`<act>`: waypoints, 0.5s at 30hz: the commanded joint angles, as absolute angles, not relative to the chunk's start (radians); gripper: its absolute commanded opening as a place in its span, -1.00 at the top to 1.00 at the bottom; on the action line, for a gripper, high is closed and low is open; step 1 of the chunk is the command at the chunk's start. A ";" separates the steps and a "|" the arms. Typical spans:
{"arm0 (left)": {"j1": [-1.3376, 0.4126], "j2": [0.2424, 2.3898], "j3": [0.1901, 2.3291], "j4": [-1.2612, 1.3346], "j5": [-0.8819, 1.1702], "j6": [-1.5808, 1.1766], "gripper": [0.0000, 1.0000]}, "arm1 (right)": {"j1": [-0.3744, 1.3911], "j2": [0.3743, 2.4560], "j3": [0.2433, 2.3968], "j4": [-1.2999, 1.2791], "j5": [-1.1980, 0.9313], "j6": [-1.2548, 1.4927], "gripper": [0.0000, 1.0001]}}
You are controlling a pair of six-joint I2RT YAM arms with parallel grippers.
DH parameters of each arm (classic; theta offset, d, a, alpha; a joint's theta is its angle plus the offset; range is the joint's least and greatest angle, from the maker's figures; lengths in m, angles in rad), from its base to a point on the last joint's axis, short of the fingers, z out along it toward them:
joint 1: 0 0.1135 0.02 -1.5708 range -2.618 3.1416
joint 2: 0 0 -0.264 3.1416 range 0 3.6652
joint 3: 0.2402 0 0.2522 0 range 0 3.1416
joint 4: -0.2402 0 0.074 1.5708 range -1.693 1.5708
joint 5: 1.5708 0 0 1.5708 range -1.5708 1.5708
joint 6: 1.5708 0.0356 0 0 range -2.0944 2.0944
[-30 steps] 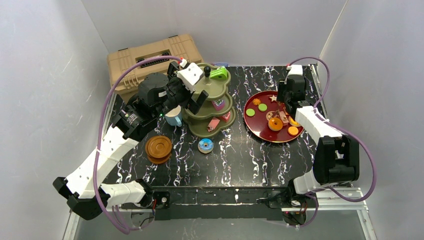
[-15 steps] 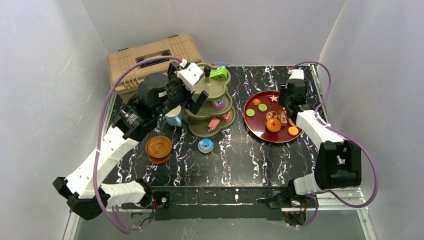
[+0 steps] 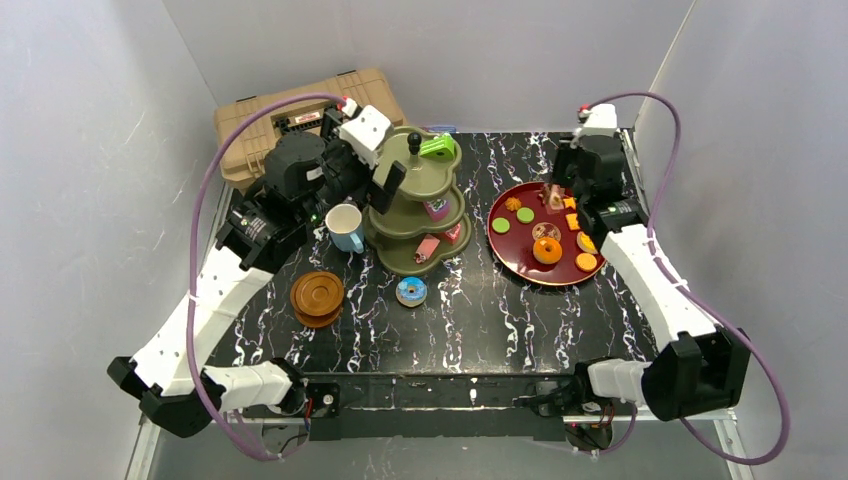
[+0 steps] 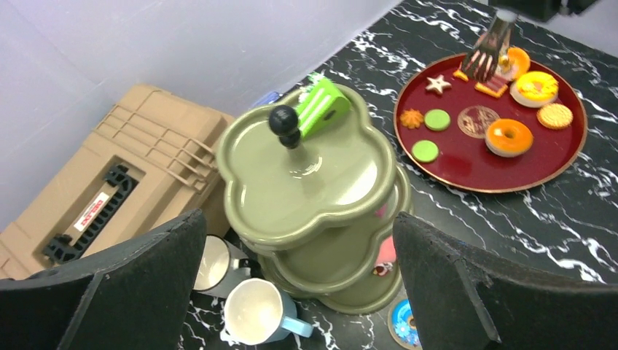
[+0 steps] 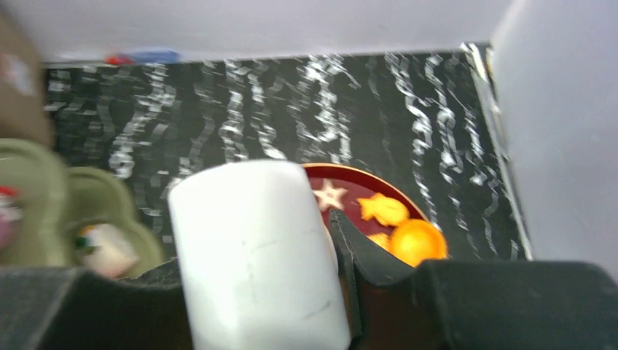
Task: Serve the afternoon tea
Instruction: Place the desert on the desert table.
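Note:
The olive-green three-tier stand [image 3: 400,215] [image 4: 306,175] with its black knob [image 3: 414,137] carries a green cake [image 3: 437,147] [image 4: 321,106] on top and pink cakes [image 3: 428,248] lower down. My left gripper [image 3: 375,180] [image 4: 302,292] hangs open above the stand's left side, over the light-blue mug [image 3: 345,228] [image 4: 259,313] and the white mug [image 4: 215,266]. My right gripper [image 3: 555,195] [image 5: 251,240] is shut on a toy cake slice [image 4: 487,55] [image 5: 255,255], held above the back of the red tray [image 3: 510,250] [image 4: 466,164].
Donuts, cookies and a star lie on the tray, among them an orange donut [image 3: 549,249] [image 4: 508,136]. Stacked brown saucers [image 3: 317,297] and a blue donut [image 3: 411,291] sit in front of the stand. The tan toolbox [image 3: 290,115] [image 4: 109,182] stands at the back left.
My right gripper has risen off the tray and moved toward the back with the cake slice in it. My left gripper has barely moved.

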State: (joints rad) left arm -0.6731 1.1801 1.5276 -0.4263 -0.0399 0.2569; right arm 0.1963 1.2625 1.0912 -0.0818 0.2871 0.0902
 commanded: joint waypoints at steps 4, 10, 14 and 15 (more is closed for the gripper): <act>-0.515 1.267 1.646 -0.518 0.067 0.159 -0.96 | 0.534 1.194 1.218 -0.113 0.426 0.163 0.97; -0.440 1.301 1.661 -0.552 0.176 0.169 -0.96 | 0.780 1.197 1.223 -0.068 0.551 0.226 0.97; -0.424 1.301 1.658 -0.574 0.195 0.169 -0.96 | 0.912 1.237 1.252 -0.047 0.629 0.244 0.97; -0.421 1.295 1.651 -0.572 0.197 0.171 -0.96 | 0.936 1.244 1.253 -0.037 0.648 0.252 0.97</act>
State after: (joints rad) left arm -0.4351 1.3235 1.6352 -0.5453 0.1394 0.1783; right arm 0.8459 1.2289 1.1828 -0.1181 0.5182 0.2096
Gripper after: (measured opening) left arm 0.981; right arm 0.445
